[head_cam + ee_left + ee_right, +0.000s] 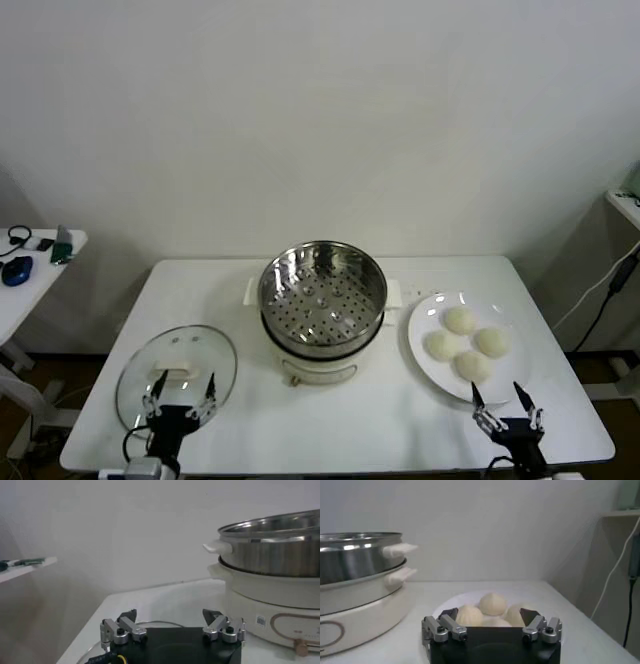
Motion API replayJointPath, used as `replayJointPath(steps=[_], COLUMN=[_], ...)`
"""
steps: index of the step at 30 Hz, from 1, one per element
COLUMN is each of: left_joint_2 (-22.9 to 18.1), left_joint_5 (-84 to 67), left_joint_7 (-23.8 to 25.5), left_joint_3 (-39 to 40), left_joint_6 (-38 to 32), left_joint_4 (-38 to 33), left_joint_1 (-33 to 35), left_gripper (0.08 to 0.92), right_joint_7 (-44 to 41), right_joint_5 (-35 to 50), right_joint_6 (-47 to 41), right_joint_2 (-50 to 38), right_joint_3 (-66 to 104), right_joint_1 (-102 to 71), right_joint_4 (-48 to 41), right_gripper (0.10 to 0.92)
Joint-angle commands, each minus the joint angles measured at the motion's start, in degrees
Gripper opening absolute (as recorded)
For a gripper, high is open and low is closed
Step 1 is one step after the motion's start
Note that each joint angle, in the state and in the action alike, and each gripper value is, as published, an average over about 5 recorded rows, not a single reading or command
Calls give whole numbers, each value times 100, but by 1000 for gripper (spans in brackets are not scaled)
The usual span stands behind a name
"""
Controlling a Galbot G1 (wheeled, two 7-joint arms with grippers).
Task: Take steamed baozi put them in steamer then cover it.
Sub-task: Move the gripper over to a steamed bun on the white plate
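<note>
Nearest the robot, the right gripper [508,404] hangs with jaws spread and empty at the near rim of the white plate [424,350], and the left gripper [181,393], likewise released, hovers over the glass cover [176,372] lying flat on the table [360,425]. The first pick looks best taken on the nearest of the four baozi [473,365], closing gently around its dome so the soft dough is not dented, then lifting clear of its neighbours. Farther back the steamer [323,296] stands empty on its pot base. In the right wrist view one bun hides behind the gripper body, and the left wrist view shows only a sliver of the cover.
</note>
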Motion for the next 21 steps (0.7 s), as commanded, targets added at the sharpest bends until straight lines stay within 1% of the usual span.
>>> replayJointPath(steps=[1, 3, 5, 7, 9, 11, 12, 16, 19, 21], left_joint_2=[5, 2, 1, 4, 10, 8, 6, 14, 24, 20], left_joint_5=[-4, -10, -14, -12, -8, -3, 0, 9, 31, 56], left_joint_7=[8, 8, 9, 11, 14, 17, 21, 32, 36, 49], left_joint_3=[10, 27, 46, 64, 82, 93, 97, 124, 146, 158], left_joint_6=[-11, -16, -22, -31, -45, -58, -64, -93, -110, -116], left_joint_4=[-8, -22, -34, -36, -38, -49, -58, -57, -13, -1], left_joint_1=[-1, -6, -15, -22, -30, -28, -24, -7, -20, -25], left_gripper=[823, 823, 823, 823, 823, 823, 823, 823, 823, 823], right_joint_7=[205, 24, -406, -1128, -2064, -3029, -3535, -5119, -6007, -6422], right_joint_5=[180, 109, -8, -199, -562, -1081, -1347, -1867, -2086, -2146], right_joint_6=[-1304, -1413, -1568, -1768, -1915, -1800, -1596, -549, 2, 197], right_joint_2=[-1247, -1664, -2243, -2910, -3610, -4188, -4410, -4730, -4613, -4464], right_joint_3=[-241, -581, -1133, -1819, -2554, -3297, -3723, -5800, -7626, -8829], right_joint_1=[2351, 2940, 3680, 4296, 4811, 5294, 5597, 7486, 9209, 10196], right_joint_4=[-629, -1001, -1462, -1840, -2080, -2324, -2502, -3330, -3855, -4104], right_gripper=[823, 823, 823, 823, 823, 823, 823, 823, 823, 823])
